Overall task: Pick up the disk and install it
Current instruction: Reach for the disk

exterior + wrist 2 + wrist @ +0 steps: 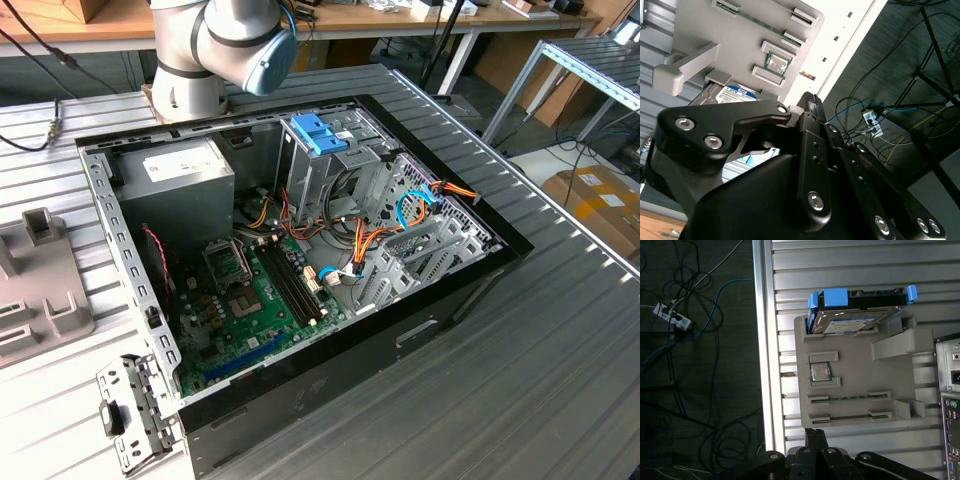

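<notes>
On grey holder [855, 367] atop slatted table [840, 265]: disk [852, 319] at one end. Gripper [815, 431] off holder's opposite end, fingers together, empty. Cable-strewn floor [700, 390] beyond holder.

So the disk [856, 315] sits in the holder's [855, 360] end slot, tilted I think, chip [820, 372] in the next pocket. Holder's on the table [540, 380], at the exterior view's left of the open case [330, 375].

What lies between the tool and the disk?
Between tool and disk: grey fixture holding a processor chip and two memory sticks, first wrist view.
</notes>
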`<move>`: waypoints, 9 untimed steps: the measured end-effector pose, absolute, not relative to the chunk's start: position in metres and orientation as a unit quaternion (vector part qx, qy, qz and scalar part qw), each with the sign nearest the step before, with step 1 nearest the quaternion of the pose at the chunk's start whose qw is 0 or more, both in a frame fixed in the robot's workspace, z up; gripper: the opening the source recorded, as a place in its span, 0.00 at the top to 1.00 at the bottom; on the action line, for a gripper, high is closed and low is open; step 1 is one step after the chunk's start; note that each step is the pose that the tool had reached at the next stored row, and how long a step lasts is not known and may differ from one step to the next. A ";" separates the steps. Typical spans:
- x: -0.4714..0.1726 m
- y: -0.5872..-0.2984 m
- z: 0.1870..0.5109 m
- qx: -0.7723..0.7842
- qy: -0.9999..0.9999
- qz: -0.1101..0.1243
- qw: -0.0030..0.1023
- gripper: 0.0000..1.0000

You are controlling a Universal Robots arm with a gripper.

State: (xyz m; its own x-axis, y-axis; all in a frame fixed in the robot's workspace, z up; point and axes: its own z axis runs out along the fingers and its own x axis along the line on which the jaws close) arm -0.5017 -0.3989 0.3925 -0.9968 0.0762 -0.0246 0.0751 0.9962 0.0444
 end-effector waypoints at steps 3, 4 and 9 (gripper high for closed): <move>-0.505 -0.399 0.393 0.038 0.999 0.022 0.013 0.89; -0.506 -0.399 0.393 0.038 0.999 0.022 0.013 0.89; -0.510 -0.399 0.393 0.038 0.999 0.022 0.013 0.89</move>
